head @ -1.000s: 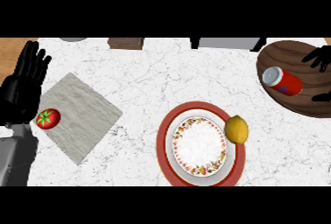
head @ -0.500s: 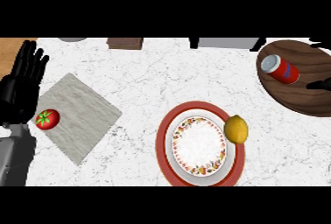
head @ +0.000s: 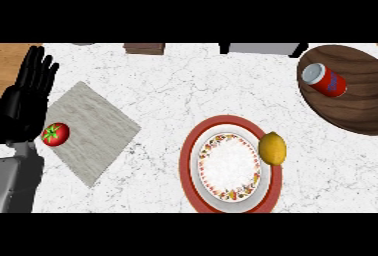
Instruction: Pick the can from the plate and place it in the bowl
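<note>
The red can (head: 325, 80) with a blue band lies tilted on the brown wooden plate (head: 354, 107). The left hand (head: 26, 100) rests open, fingers straight, holding nothing.

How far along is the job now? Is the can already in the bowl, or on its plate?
Done: nothing shows as finished; the can lies on the brown plate, and the bowl shows only its white inside. In hand: no hand holds the can; the left hand rests open at the left edge, and the right is out of view. Left: getting the can into the bowl.

No readable text anywhere; can (head: 325, 80) label shows no legible lettering.
</note>
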You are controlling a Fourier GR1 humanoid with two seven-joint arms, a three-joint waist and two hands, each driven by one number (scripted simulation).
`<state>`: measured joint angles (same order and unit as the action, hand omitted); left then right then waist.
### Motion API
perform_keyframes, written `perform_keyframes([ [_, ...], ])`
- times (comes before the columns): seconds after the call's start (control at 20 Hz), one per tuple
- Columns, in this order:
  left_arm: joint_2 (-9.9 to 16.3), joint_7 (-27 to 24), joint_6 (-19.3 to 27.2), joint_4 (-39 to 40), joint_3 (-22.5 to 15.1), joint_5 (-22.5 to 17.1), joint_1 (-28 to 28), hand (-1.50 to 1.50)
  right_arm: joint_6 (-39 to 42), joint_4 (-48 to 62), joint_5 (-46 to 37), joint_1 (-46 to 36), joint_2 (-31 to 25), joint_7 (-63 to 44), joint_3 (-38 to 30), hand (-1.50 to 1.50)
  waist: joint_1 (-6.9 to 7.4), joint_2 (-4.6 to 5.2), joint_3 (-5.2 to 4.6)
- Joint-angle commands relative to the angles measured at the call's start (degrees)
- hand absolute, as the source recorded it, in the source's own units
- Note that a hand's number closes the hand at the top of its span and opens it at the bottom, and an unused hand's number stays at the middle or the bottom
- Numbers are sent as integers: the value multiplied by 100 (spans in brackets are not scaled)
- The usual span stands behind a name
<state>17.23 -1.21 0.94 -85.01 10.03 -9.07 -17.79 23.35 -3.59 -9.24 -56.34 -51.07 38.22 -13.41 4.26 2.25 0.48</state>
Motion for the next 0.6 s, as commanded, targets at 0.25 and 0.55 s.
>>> perform_keyframes([
  [0.25, -55, 0, 39, -68, -74, 57, -24, 0, 651, 114, 467, 209, -698, -30, -484, -150, 72, 68, 40],
  [0.55, -70, -78, 0, -73, -33, -4, 20, 0, 998, 58, 571, 509, -883, -13, -584, -150, 72, 104, 64],
])
